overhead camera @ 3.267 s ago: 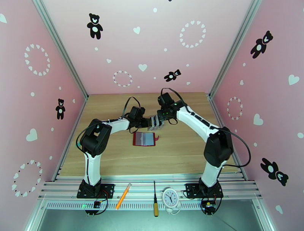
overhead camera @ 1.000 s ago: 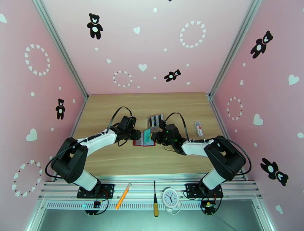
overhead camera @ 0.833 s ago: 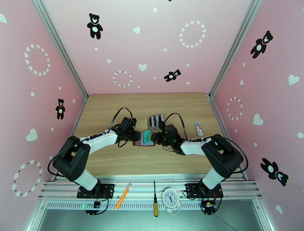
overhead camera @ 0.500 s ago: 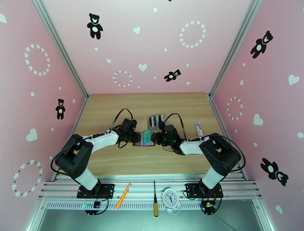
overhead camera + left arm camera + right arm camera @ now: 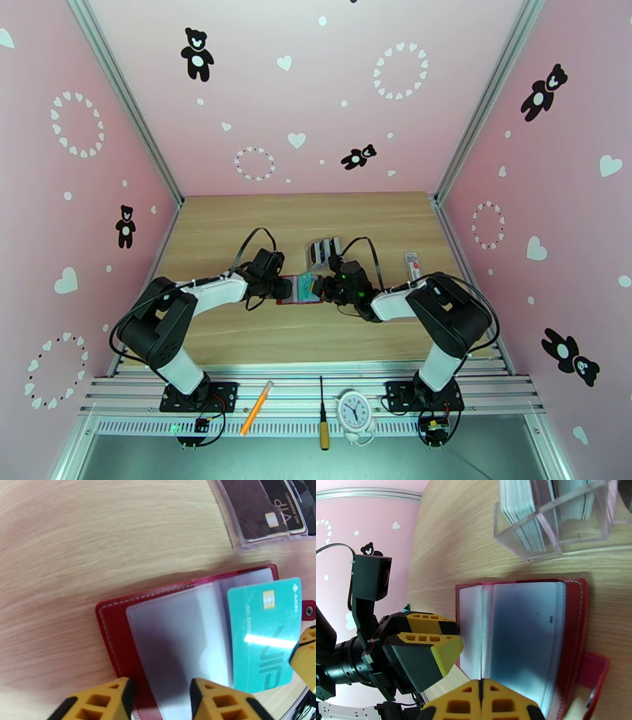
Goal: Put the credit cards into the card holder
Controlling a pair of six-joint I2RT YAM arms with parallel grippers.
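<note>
Currently the closed right gripper (image 5: 482, 683) pinches the teal plastic card (image 5: 264, 638) over the open dark-red leather wallet (image 5: 114, 638); left gripper (image 5: 161, 691), jaws parted, at its left edge; pocket entry unclear.

I am working inside a lab test booth.
Pink bear-print walls (image 5: 316, 95) and aluminium rails (image 5: 126, 103) are enclosing my wooden surface (image 5: 237, 221).

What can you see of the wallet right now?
The wallet is dark red and leather-like, with white stitching and frosted clear pockets. It lies open and flat on the table, its snap tab sticking out on the right claw's side. A teal card lies over that half, its corner at the right claw. The left claw's fingers stand apart over the opposite edge; contact is unclear.
</note>
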